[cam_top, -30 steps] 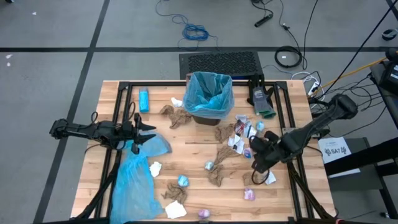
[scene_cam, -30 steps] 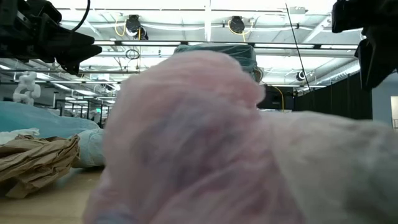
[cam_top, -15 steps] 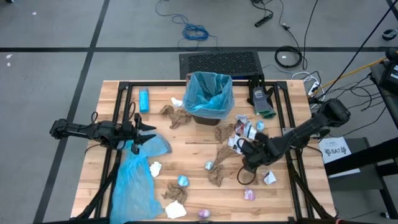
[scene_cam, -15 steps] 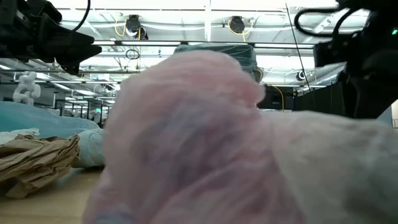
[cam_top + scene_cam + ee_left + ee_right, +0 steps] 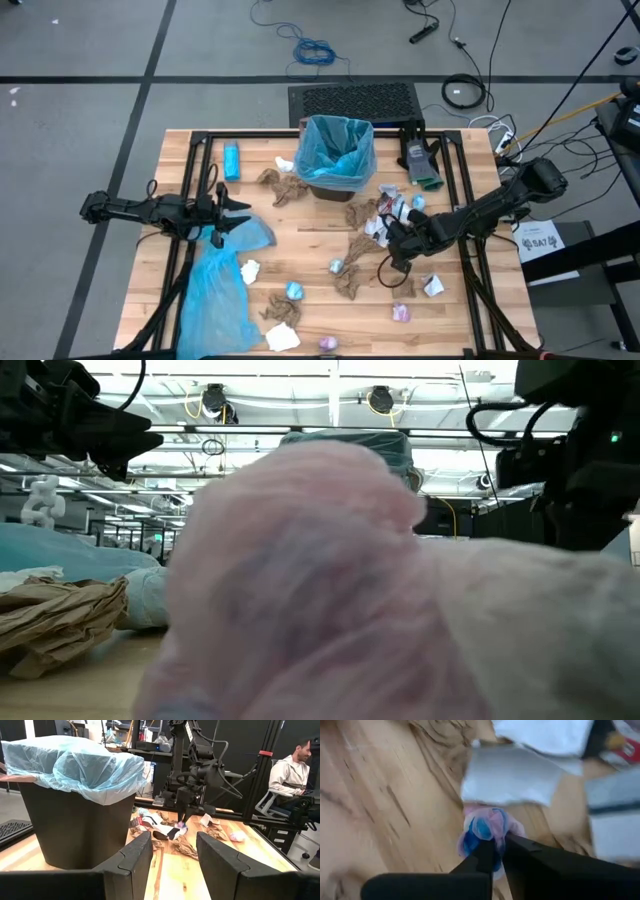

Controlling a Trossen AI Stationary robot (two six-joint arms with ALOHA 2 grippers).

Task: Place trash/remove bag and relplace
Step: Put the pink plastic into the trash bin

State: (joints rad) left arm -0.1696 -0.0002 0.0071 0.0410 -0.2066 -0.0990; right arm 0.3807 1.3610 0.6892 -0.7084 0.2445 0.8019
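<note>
The black bin [image 5: 335, 160] with a light-blue bag over its rim [image 5: 75, 762] stands at the far middle of the table. Trash lies scattered right of and in front of it: brown paper wads [image 5: 352, 280], white bits [image 5: 283, 337] and small pink and blue wrappers [image 5: 400, 313]. My right gripper [image 5: 392, 248] is down among the scraps right of the bin, shut on a pink and blue wrapper [image 5: 482, 827]. My left gripper [image 5: 240, 210] hovers open and empty at the table's left, over a loose blue bag [image 5: 215, 290] lying flat. My right gripper pinches the small pink and blue wrapper [image 5: 490, 837] between its two fingertips [image 5: 520, 850]. The fingers come from above, pointing down [image 5: 186, 815]. The wrapper bunches just past the tips, low over the wood. I cannot tell whether it is clear of the table.
White paper pieces [image 5: 512, 780] lie right beside the held wrapper. A solid blue oblong [image 5: 232, 160] lies at the far left and a dark object [image 5: 422, 165] at the far right. Black frame rails [image 5: 190, 200] run along the table. A pink wad [image 5: 300, 580] blocks the low view.
My right gripper has gone toward the table's left edge and then a little toward the far edge, ending at the pink and blue wrapper among the scraps right of the bin.
</note>
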